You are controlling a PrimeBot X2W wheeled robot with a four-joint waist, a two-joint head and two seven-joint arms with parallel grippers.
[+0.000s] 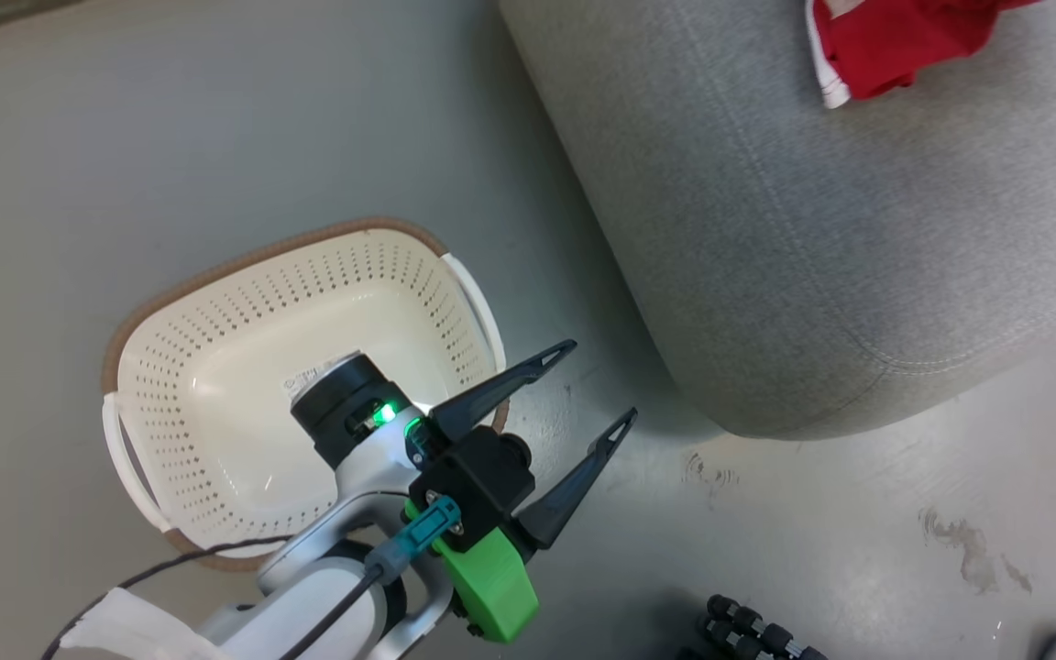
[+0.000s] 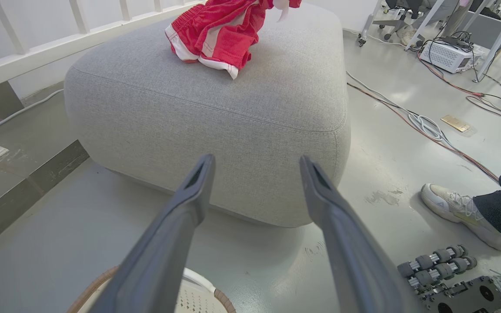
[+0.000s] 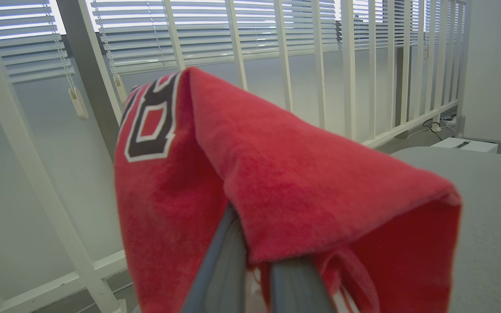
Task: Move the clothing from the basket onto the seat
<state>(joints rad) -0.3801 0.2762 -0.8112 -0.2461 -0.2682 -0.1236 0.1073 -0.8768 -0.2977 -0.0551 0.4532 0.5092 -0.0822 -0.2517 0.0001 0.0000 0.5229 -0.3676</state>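
Numbered garment point(image 3: 285, 191): red clothing with a black-and-white numeral. It is draped over the right gripper's tips and hangs down on both sides, in front of a white railing point(image 3: 285, 65).
Trimmed garment point(image 2: 220, 32): red clothing with white stripes and edging. It lies crumpled on top of the seat, towards the edge farthest from the basket.
Right gripper point(image 3: 255, 261): the two dark fingers point(image 3: 220, 269) are drawn close together and pinch the numbered garment. Their tips are buried under the fabric.
Contact: it is unclear whether the hanging cloth reaches the cushion. The wrist view is too close to say.
Seat point(image 1: 812, 257): a large grey cushion with rounded corners and stitched seams, standing on the floor.
Basket point(image 1: 262, 302): cream and perforated with a brown rim, upright on the floor just beside the seat's near corner. Its pale bottom is showing, and the left arm's wrist is above it.
Left gripper point(image 1: 599, 380): fingers spread wide and gripping nothing. It is above the floor between the basket's rim and the seat, pointing at the seat's side.
Floor point(image 2: 59, 226): grey and scuffed.
Person: a pale shoe point(image 2: 459, 208) and a dark trouser leg, beside the seat's corner.
Cables point(image 2: 424, 126): these trail across the floor beyond the shoe.
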